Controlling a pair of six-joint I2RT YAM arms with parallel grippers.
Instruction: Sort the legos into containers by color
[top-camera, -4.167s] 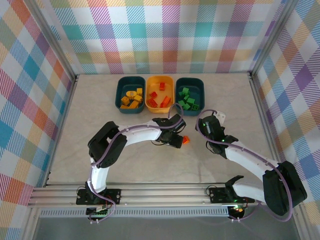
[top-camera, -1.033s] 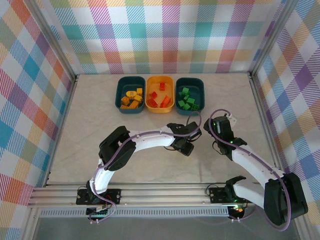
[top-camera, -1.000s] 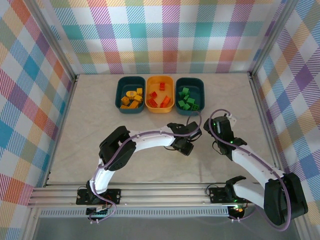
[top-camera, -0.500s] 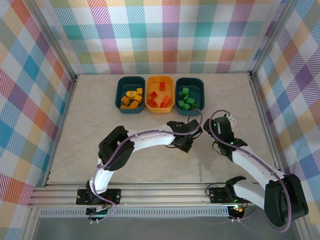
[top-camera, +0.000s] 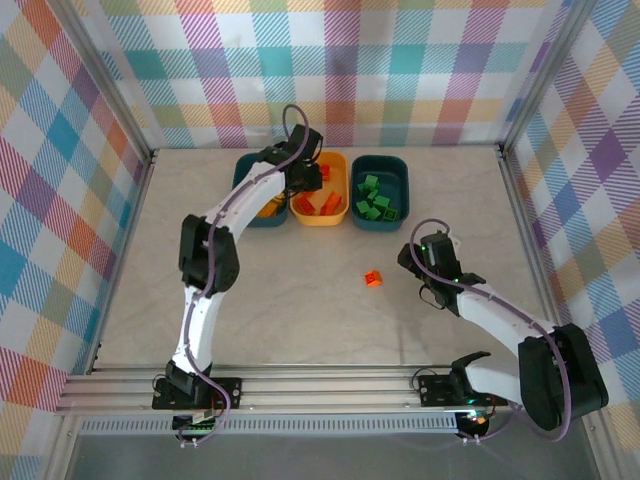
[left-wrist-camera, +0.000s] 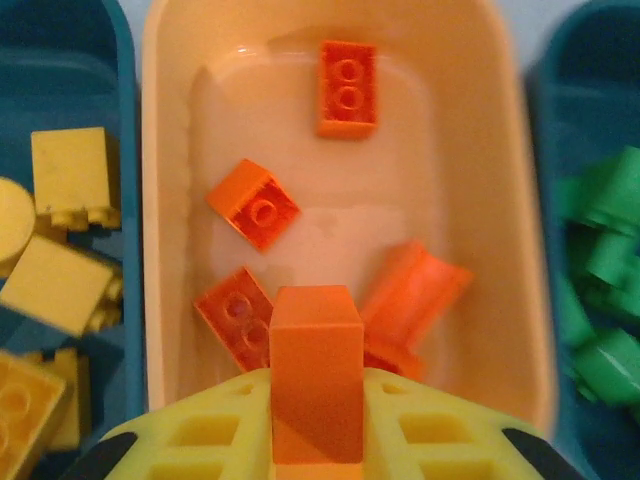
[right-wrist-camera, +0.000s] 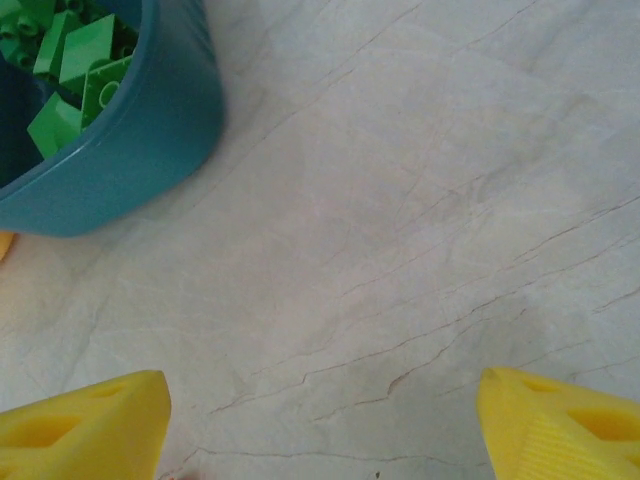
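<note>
Over the yellow-orange tub (top-camera: 345, 190), at the far side of the table (top-camera: 250, 290), the left claw (top-camera: 306, 180) is closed on one orange brick (left-wrist-camera: 316, 350). The brick stands upright between the yellow fingers (left-wrist-camera: 200, 440), above the inside of the tub. Several more orange bricks (left-wrist-camera: 347, 88) lie loose on that tub's floor. Just to its left, a teal tub (top-camera: 240, 185) holds the yellow bricks (top-camera: 262, 208). Just to its right, a second teal tub (top-camera: 405, 185) holds the green bricks (top-camera: 375, 198). Nearer the arms, a stray orange brick (top-camera: 373, 279) lies alone on the table, well apart from the tubs. The right claw (top-camera: 414, 260) hovers near that brick, on its right. Its jaws are spread wide over bare table, and it grips nothing.
</note>
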